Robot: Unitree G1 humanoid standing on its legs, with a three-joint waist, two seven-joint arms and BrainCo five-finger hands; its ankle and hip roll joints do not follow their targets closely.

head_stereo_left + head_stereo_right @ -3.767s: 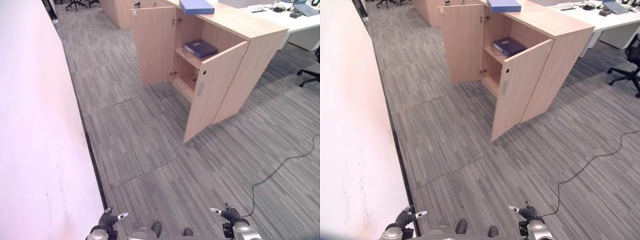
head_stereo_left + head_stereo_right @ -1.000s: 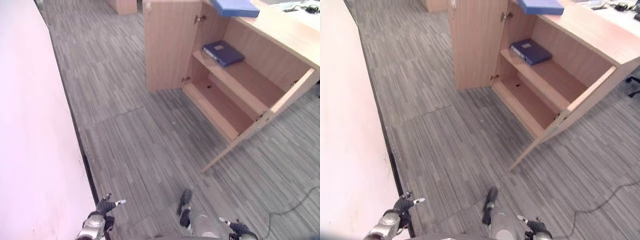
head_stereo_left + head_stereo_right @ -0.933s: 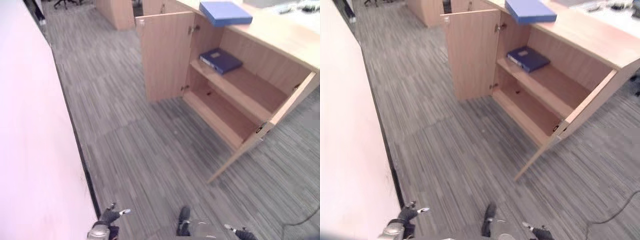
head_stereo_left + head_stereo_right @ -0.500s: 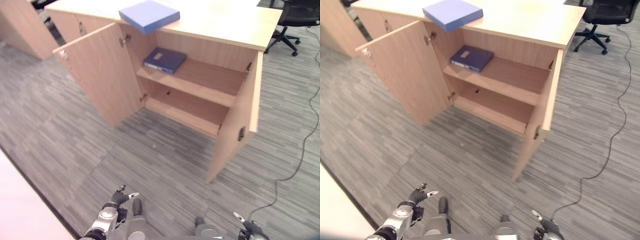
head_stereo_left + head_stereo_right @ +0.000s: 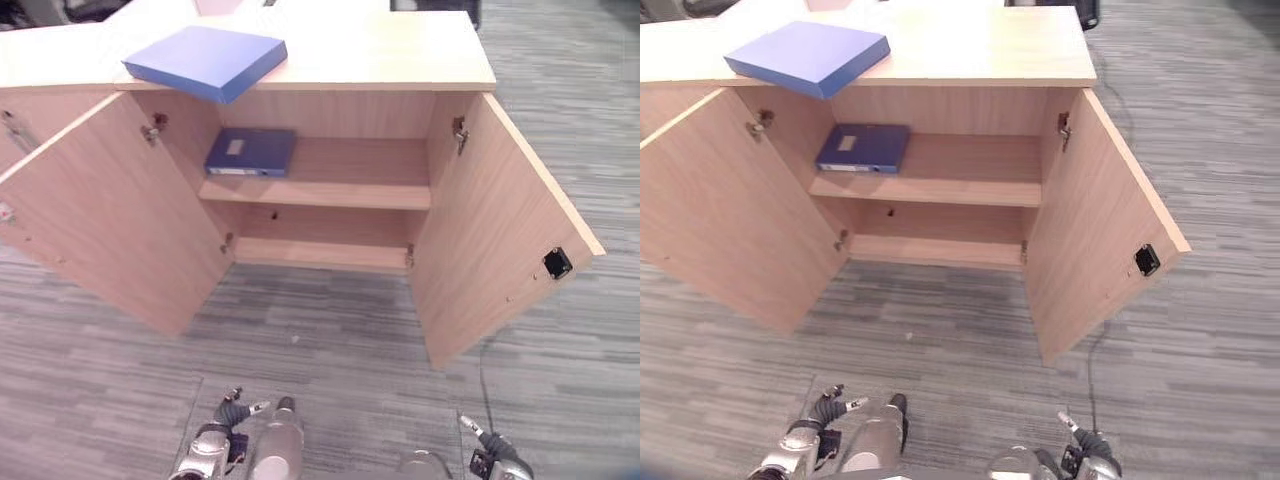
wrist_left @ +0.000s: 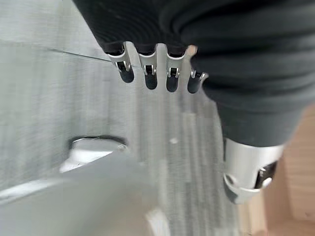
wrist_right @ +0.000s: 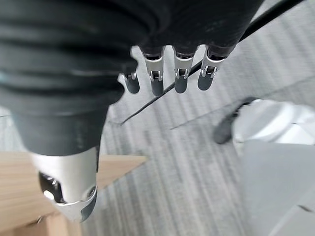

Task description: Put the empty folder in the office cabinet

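A light blue folder (image 5: 205, 62) lies flat on top of the wooden cabinet (image 5: 400, 60), at its left end, one corner past the edge. A darker blue folder (image 5: 250, 152) lies on the left of the upper shelf inside. Both cabinet doors stand wide open, the left door (image 5: 110, 220) and the right door (image 5: 495, 225). My left hand (image 5: 228, 415) and right hand (image 5: 488, 452) hang low at the bottom of the view, far from the cabinet. Their fingers (image 6: 147, 73) (image 7: 167, 73) are relaxed and hold nothing.
The lower shelf (image 5: 320, 255) inside the cabinet is bare, as is the right part of the upper shelf (image 5: 370, 170). Grey striped carpet (image 5: 350, 340) lies between me and the cabinet. A dark chair base (image 5: 1080, 10) shows behind the cabinet.
The view has swung round and closer, so the cabinet now faces me head-on with both doors spread. My hands stay low and empty; the folders have not moved.
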